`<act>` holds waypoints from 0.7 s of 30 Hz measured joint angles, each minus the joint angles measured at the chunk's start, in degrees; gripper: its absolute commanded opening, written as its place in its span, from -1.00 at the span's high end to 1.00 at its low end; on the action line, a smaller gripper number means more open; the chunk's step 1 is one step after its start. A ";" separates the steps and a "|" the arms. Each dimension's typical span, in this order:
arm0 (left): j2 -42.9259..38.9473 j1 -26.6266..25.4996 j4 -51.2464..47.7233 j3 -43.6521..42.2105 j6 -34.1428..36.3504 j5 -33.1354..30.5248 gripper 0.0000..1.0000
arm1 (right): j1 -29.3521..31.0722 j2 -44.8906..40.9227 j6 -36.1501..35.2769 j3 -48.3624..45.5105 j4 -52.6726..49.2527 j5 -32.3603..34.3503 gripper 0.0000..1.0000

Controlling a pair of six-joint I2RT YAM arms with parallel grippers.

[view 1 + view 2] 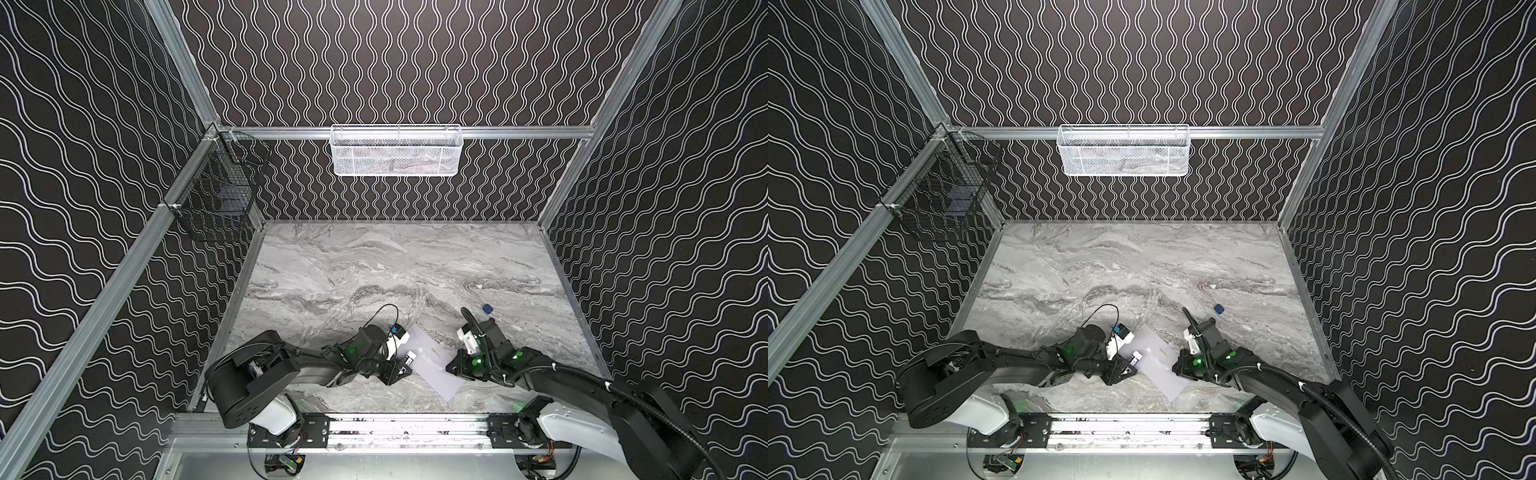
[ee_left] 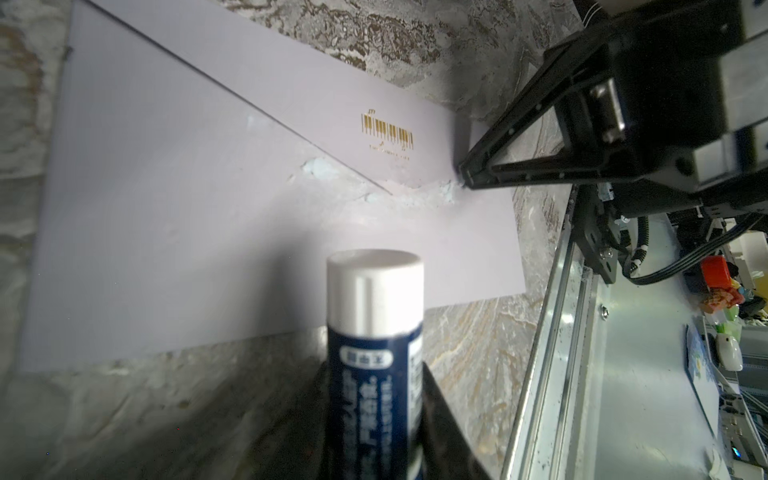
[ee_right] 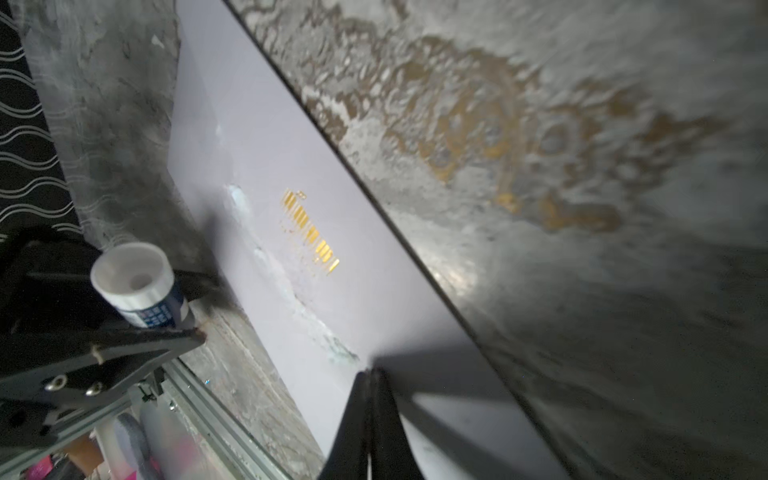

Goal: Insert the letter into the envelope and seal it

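The grey marble-patterned worktop (image 1: pixel 374 270) carries the plain pale lavender paper envelope (image 1: pixel 432 365), which lies flat and askew between the two pincers in both top views. Its triangular flap is folded down over the body. The right pincer (image 3: pixel 371 374) has its two black fingers drawn together with only a hairline between them. Its tips sit to the right of the point of the flap; they seem to press the paper, though the blur makes contact hard to confirm.

Across the envelope from it, the left pincer (image 3: pixel 197 307) is clamped on a glue stick with a dark blue label and a white end (image 2: pixel 374 332). The white end points towards the envelope's near edge, just short of the paper.

Just ahead of the right pincer's tips, pale bluish-white smears (image 2: pixel 415 195) run along the flap's edge. A gold, barcode-like printed mark (image 2: pixel 387 133) sits on the flap beside them. Well beyond the right pincer, a small blue object (image 1: pixel 487 308) lies alone on the worktop.
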 measured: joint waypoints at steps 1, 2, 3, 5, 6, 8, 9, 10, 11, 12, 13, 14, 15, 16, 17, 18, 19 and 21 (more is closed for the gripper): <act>-0.61 0.00 -1.33 0.22 0.00 -0.15 1.00 | 0.00 -1.44 0.02 0.94 -1.70 0.68 0.66; -1.38 0.00 -2.73 0.35 -0.04 -0.72 1.00 | 0.02 -3.13 0.13 1.99 -3.61 1.27 0.66; -2.21 0.00 -4.26 0.52 -0.07 -1.16 1.00 | 0.02 -4.46 0.48 2.84 -5.44 1.97 0.65; -4.39 0.00 -7.02 0.94 -0.13 -1.40 1.00 | 0.02 -6.88 1.92 4.48 -10.23 3.91 0.48; -5.46 0.00 -8.02 1.29 -0.13 -1.46 1.00 | 0.02 -7.87 2.69 4.81 -12.35 4.50 0.38; -7.61 0.00 -9.68 2.12 -0.13 -1.68 1.00 | 0.02 -10.49 5.03 4.90 -17.33 5.27 0.05; -8.70 0.00 -10.40 2.49 -0.11 -1.81 1.00 | 0.02 -11.74 5.97 4.68 -18.82 5.31 -0.04; -9.68 0.00 -10.95 2.80 -0.07 -1.84 1.00 | 0.02 -13.14 6.93 4.13 -19.96 5.31 -0.13; -10.64 0.00 -11.34 2.97 0.04 -1.95 1.00 | 0.02 -14.29 8.00 3.50 -20.81 5.29 -0.19; -11.50 0.00 -11.69 3.08 0.04 -2.14 1.00 | 0.02 -15.28 8.96 2.67 -21.49 5.31 -0.25; -12.22 0.00 -11.91 3.10 0.07 -2.32 1.00 | 0.02 -15.96 9.81 1.79 -21.90 5.33 -0.28; -12.66 0.00 -12.09 3.10 0.07 -2.45 1.00 | 0.02 -16.13 10.58 1.11 -22.03 5.53 -0.29; -12.96 0.00 -12.31 3.10 0.07 -2.49 1.00 | 0.02 -15.98 10.99 0.50 -21.99 6.10 -0.30; -13.25 0.00 -12.61 3.10 0.07 -2.58 1.00 | 0.02 -15.34 11.43 0.15 -21.84 6.45 -0.31; -13.51 0.00 -12.96 3.10 0.07 -2.60 1.00 | 0.00 -14.34 11.98 0.11 -21.42 6.40 -0.32; -13.79 0.00 -13.25 3.10 0.09 -2.62 1.00 | -0.02 -12.87 11.91 0.37 -20.09 6.60 -0.32; -14.29 0.00 -13.64 3.10 0.11 -2.62 1.00 | -0.02 -11.10 11.91 1.01 -19.08 6.93 -0.33; -15.32 0.00 -14.05 3.10 0.22 -2.71 1.00 | -0.13 -7.06 11.47 2.56 -17.22 7.74 -0.33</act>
